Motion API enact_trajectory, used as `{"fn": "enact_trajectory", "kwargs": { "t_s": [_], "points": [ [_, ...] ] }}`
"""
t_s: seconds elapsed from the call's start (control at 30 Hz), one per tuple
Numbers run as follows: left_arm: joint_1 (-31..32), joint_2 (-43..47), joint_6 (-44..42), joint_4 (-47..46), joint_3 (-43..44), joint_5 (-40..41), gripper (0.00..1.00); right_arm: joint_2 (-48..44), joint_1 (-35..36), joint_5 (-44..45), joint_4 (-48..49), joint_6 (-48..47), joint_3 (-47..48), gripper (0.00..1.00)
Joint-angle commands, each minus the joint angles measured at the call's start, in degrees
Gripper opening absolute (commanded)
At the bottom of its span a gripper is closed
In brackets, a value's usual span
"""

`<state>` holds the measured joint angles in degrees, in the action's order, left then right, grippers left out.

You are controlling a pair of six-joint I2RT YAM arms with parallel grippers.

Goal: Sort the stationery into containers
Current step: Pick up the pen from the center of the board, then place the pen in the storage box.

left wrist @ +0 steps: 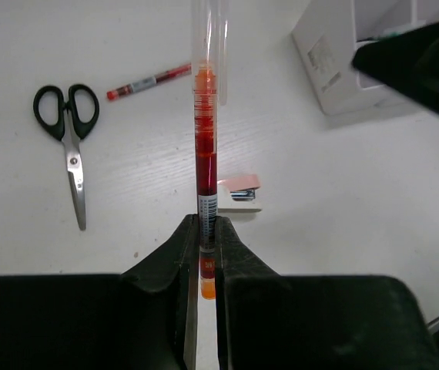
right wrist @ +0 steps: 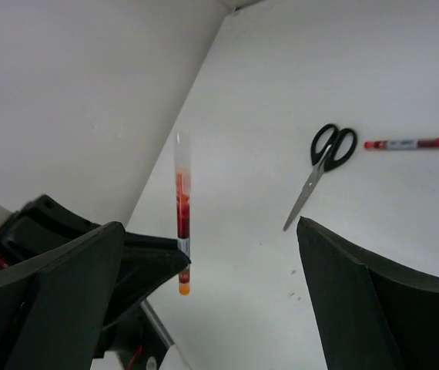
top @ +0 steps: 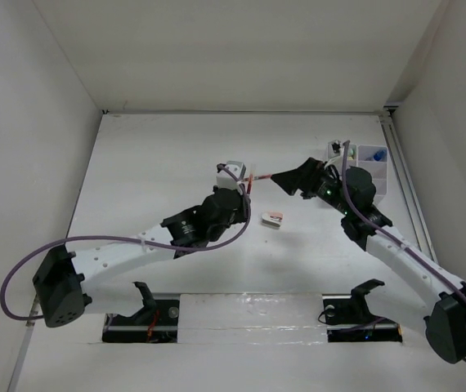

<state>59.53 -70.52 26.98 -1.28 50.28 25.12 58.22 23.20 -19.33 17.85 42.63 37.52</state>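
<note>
Left gripper [left wrist: 206, 235] is clamping the pen [left wrist: 206, 146] by its bottom end, centre frame; right gripper [right wrist: 212, 293] is gaping. The pen is looking light, stiff, slick.

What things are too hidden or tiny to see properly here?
- Organizer box: left wrist view, cut by the top edge, partly behind a black finger.
- Loose red pen: right wrist view, cut off by the right edge.
- Held pen: left wrist view, lower part squeezed inside the left gripper.

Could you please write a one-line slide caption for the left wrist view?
Left hand pinching a clear red-orange pen, with scissors, a second red pen and a stapler on the table.
</note>
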Motion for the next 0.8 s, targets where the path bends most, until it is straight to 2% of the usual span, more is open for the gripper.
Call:
{"fn": "enact_trajectory", "kwargs": {
  "t_s": [0.0,0.27,0.37,0.43,0.5,0.53,0.63,0.73,0.77],
  "points": [
    [0.0,2.7,-4.1,-5.3,-1.6,-1.3,0.0,1.0,3.8,-3.6,8.5,4.0,-0.5,1.0],
    [0.0,5.1,-5.9,-5.6,-0.8,-6.2,0.0,6.0,9.8,-0.4,12.3,4.0,1.5,0.96],
    [0.0,6.7,-5.9,-5.6,-1.3,-8.0,0.0,8.6,10.3,-0.4,14.0,4.0,1.5,0.87],
    [0.0,7.2,-5.9,-5.6,-1.3,-9.6,0.0,10.2,10.3,0.2,16.2,4.5,2.1,0.76],
    [0.0,7.9,-5.9,-5.6,-1.9,-9.6,0.0,11.4,10.3,0.2,17.7,4.5,2.6,0.71],
    [0.0,7.9,-5.9,-5.6,-1.9,-10.3,0.0,12.3,10.3,-0.6,18.4,4.5,3.2,0.64],
    [0.0,8.4,-5.9,-5.6,-3.3,-10.3,0.0,13.3,10.3,-1.1,21.8,4.5,3.2,0.53],
    [0.0,8.4,-5.9,-5.6,-3.3,-10.3,0.0,13.9,10.8,-2.6,23.1,5.0,3.7,0.24],
    [0.0,8.4,-5.9,-5.0,-3.3,-10.3,0.0,14.4,10.8,-3.2,24.0,5.0,3.7,0.08]
  ]
}}
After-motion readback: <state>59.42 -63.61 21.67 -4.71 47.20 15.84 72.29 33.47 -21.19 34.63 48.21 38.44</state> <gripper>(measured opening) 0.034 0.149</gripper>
